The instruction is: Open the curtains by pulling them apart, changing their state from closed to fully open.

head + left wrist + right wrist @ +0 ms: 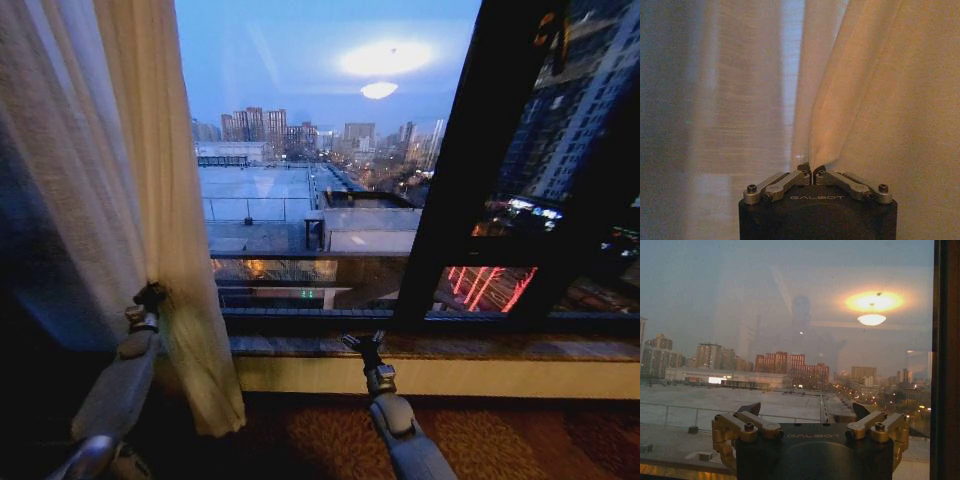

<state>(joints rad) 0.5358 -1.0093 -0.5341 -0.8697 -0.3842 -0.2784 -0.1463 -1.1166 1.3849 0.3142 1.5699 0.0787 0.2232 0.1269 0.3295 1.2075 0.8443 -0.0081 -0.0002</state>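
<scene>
The window takes up most of the head view, its glass uncovered across the middle and right, with a dusk city beyond. The curtains hang bunched at the left side of it, reaching toward the carpeted floor. The left hand is clenched on a fold of the sheer fabric low down. The right hand hangs released before the sill, touching nothing.
</scene>
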